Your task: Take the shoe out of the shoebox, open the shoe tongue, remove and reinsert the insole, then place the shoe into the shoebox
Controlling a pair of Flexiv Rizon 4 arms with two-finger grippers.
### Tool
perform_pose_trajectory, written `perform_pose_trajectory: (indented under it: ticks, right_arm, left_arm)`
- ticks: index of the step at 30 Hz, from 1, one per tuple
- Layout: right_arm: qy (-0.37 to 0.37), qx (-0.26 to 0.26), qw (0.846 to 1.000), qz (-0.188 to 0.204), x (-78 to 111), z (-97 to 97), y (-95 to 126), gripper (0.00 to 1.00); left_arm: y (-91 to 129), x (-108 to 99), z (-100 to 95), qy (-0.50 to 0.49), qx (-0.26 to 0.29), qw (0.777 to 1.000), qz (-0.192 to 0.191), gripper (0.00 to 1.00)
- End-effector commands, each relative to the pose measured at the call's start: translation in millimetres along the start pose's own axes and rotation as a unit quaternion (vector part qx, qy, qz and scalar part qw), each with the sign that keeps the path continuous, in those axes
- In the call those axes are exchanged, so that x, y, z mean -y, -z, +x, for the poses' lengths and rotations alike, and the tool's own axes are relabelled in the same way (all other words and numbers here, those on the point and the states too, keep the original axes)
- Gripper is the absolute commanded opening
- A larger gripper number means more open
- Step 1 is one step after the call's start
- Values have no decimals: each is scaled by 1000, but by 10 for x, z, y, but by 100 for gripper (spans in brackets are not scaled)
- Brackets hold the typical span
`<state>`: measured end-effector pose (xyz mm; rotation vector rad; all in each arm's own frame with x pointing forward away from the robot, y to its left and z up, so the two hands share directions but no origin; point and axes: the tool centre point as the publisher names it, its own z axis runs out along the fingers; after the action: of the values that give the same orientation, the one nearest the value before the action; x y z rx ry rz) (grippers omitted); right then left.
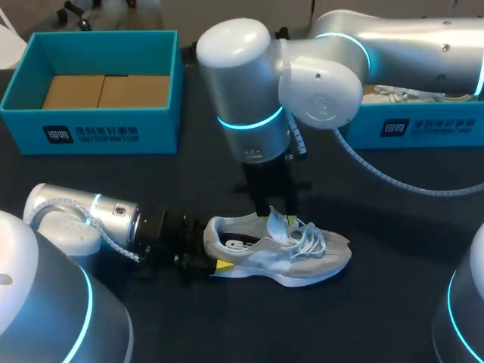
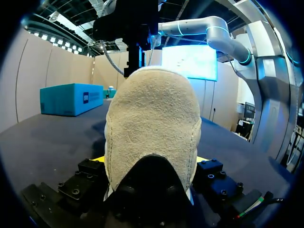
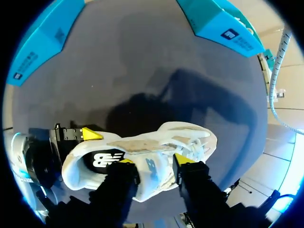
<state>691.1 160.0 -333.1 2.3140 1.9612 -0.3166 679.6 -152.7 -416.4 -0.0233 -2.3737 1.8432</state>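
Head view gives you the dark table (image 1: pixel 393 204) first; your right arm (image 1: pixel 318 76) comes in from the right and its bulk covers the middle of the far edge, while your left arm (image 1: pixel 76 219) lies low along the near left. Two teal shoeboxes stand at the back, well apart; the left shoebox (image 1: pixel 91 132) is open with brown cardboard (image 1: pixel 106 91) in its bottom; the right shoebox (image 1: pixel 423 125) is half hidden behind the right arm, and something pale inside it is too cut off for you to name.

The shoe (image 1: pixel 287 253) stands on the table in front, outside both boxes, toe toward the right. The left claw (image 2: pixel 151 161) pinches its heel from both sides; in the left wrist view the heel fills nearly everything, so you see only slivers of yellow beside it. The right claw (image 3: pixel 154 164) comes down from above and is closing on the shoe's tongue (image 1: pixel 276 224), which stands up between its fingers; the laces (image 1: pixel 310 238) lie loose just beside it. The insole can be seen through the shoe's opening.
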Motion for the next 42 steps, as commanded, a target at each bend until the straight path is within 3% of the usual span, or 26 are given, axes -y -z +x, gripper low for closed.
perform_pose_trajectory:
  ticks: [1,5,6,12,21,27,42]
  right_arm:
    - [-145,-1,989,-7,78,-53,60,21]
    - [-147,-1,989,-7,104,-63,93,1]
    - [-147,-2,989,-6,108,-65,95,0]
    - [-142,-46,989,-21,171,-168,95,0]
    - [-140,-140,978,-65,304,-528,51,0]
    - [-127,-184,971,-87,262,-644,61,0]
    - [-84,-292,947,-106,142,-780,-180,0]
  left_arm:
    - [8,-19,-11,1,0,1000,-2,0]
    - [8,-19,-11,1,0,1000,-2,0]
    - [8,-19,-11,1,0,1000,-2,0]
    - [8,-19,-11,1,0,1000,-2,0]
    - [8,-19,-11,1,0,1000,-2,0]
    - [8,-19,-11,1,0,1000,-2,0]
    - [8,-19,-11,1,0,1000,-2,0]
